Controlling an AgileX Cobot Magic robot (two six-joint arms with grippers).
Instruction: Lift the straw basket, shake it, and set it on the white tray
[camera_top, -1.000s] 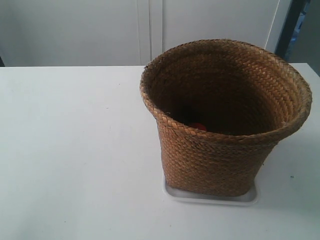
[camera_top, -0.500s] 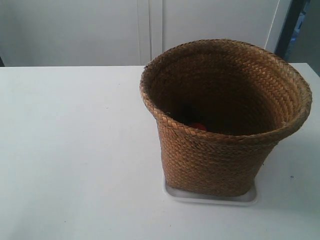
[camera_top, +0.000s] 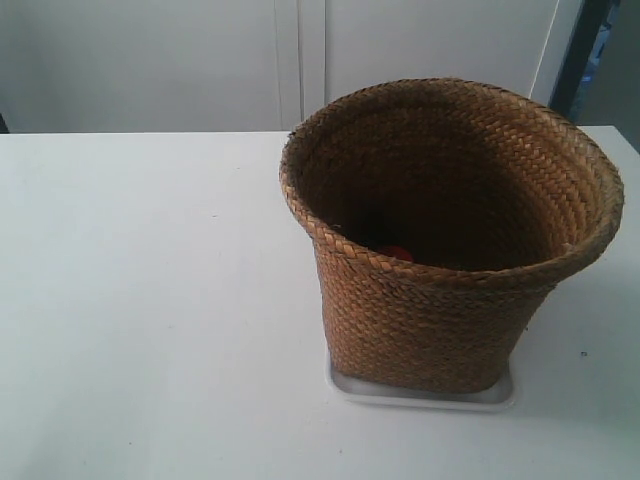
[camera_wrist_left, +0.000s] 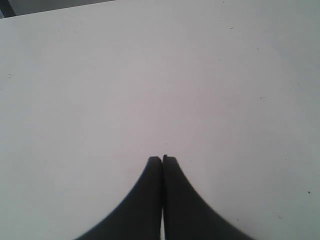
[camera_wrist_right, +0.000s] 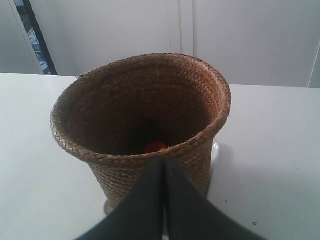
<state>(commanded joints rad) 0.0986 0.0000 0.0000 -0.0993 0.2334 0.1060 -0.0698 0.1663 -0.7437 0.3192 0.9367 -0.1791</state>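
The straw basket (camera_top: 430, 300) stands upright on the white tray (camera_top: 420, 396), whose rim shows under its base. A small red thing (camera_top: 395, 253) lies deep inside the dark basket. No arm shows in the exterior view. In the right wrist view my right gripper (camera_wrist_right: 163, 159) is shut and empty, its tips seen in front of the straw basket (camera_wrist_right: 125, 180) just below the braided rim, apart from it; the white tray (camera_wrist_right: 215, 150) peeks out beside the base. My left gripper (camera_wrist_left: 162, 158) is shut on nothing over bare white table, far from the basket.
The white table (camera_top: 150, 300) runs wide to the basket's left in the exterior view. White cabinet doors (camera_top: 300, 60) stand behind the table's far edge, with a dark gap (camera_top: 585, 50) at the back right.
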